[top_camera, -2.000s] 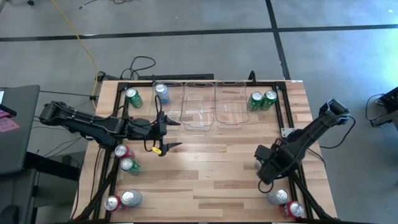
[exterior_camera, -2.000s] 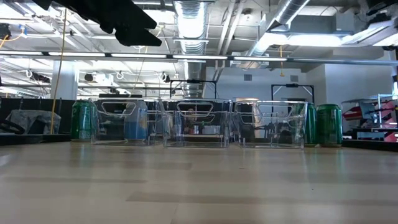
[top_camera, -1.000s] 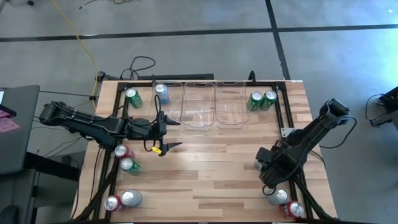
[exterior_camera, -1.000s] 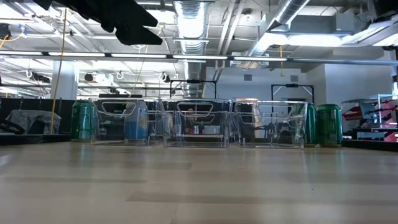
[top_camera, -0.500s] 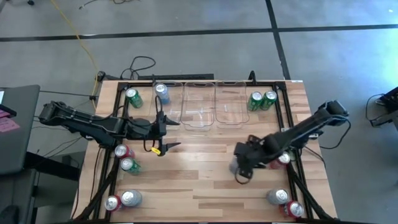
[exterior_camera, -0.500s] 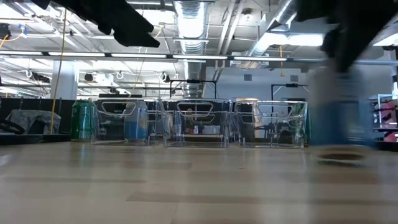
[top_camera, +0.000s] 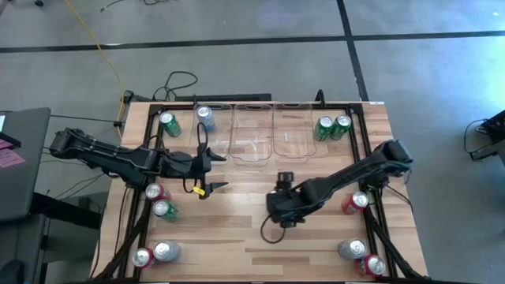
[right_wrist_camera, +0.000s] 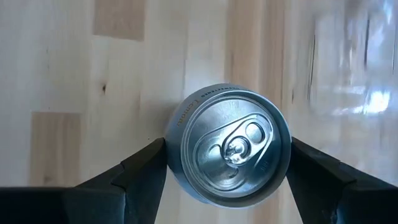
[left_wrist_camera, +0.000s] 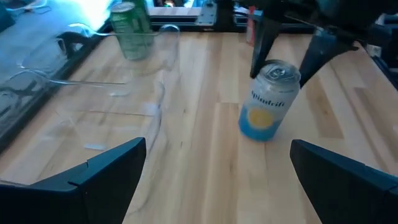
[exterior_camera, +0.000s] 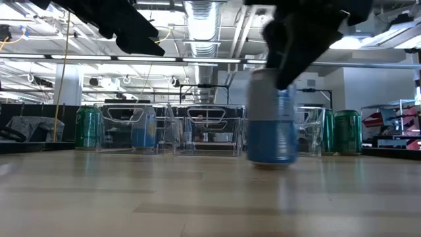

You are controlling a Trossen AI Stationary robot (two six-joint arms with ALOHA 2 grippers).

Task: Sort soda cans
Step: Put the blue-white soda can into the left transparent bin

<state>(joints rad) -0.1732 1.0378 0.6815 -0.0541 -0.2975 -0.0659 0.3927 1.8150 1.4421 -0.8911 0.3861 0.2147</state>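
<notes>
Right gripper [right_wrist_camera: 225, 171] clamps a blue/silver soda can [exterior_camera: 271, 128] from above, fingers [right_wrist_camera: 140, 168] against both sides; half a second ago it was nearer the right edge and now hangs over mid-table, just short of the clear bins [top_camera: 256, 138]. Left gripper [top_camera: 207, 170] waits wide open near the left side. Judgement: carry step under way, with can heading toward the open left gripper, release pending.

Grey concrete floor [top_camera: 252, 55] crossed by dark seam lines surrounds the light wooden bench [top_camera: 237, 229], with exposed silver ceiling ducts [exterior_camera: 204, 20] at 12 o'clock and a yellow cable [top_camera: 99, 47] at 10 o'clock.
</notes>
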